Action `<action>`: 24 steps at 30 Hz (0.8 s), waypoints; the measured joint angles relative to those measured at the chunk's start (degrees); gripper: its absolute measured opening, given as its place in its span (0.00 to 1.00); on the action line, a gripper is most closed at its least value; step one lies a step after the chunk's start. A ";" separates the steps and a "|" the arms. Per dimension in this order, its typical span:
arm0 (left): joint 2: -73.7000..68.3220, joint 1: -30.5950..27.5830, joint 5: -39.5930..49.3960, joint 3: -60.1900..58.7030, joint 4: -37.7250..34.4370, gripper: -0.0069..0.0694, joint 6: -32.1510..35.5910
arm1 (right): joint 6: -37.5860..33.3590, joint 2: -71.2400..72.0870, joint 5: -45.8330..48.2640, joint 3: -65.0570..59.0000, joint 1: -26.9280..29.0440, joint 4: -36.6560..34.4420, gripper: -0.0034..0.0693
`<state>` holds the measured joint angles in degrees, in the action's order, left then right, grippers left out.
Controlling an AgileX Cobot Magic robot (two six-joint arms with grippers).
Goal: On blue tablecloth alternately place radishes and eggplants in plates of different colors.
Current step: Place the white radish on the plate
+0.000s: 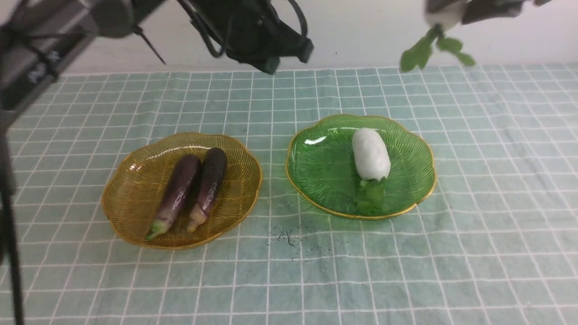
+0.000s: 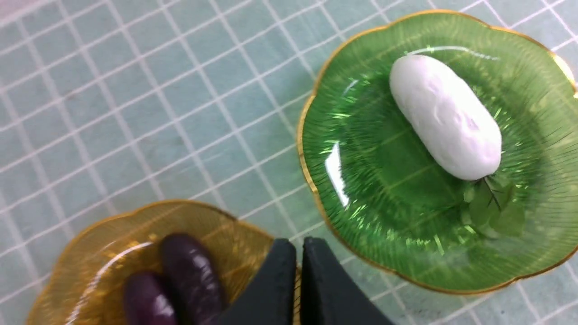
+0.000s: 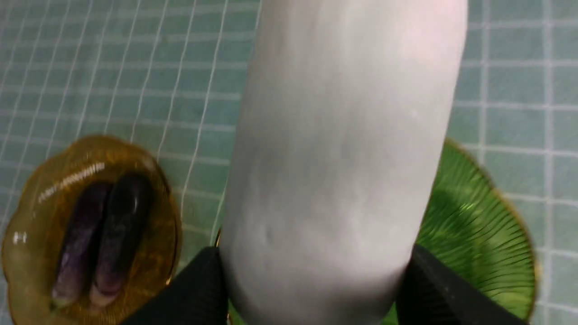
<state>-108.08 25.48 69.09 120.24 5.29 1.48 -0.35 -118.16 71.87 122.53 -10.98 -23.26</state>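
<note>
On the blue tablecloth (image 1: 496, 180) stand two plates. The amber plate (image 1: 135, 189) holds both eggplants (image 1: 178, 192) (image 1: 210, 185) side by side. In the green plate (image 1: 325, 171) lies one radish (image 1: 371, 153), its leaves toward the front. High above the table's back right, my right gripper (image 3: 311, 289) is shut on the second radish (image 1: 445, 16), whose leaves (image 1: 429, 49) hang down. In the right wrist view this radish (image 3: 343, 158) fills the gap between the black fingers (image 3: 429, 289). My left gripper (image 2: 299, 271) is shut and empty, raised over the table's back middle, between the plates.
A small dark smudge (image 1: 289, 237) marks the cloth in front of the gap between the plates. The left arm (image 1: 45, 49) crosses the upper left of the front view, and a black cable of the arm hangs at the left edge. A pale wall runs behind the table.
</note>
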 joint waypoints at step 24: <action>37.01 -0.79 -5.35 -39.75 1.95 0.08 -4.98 | 0.35 -13.73 -0.43 0.76 -7.05 0.63 0.88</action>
<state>-71.07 24.68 63.74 80.49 7.24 -3.50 0.00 -131.89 71.43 123.29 -18.03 -22.64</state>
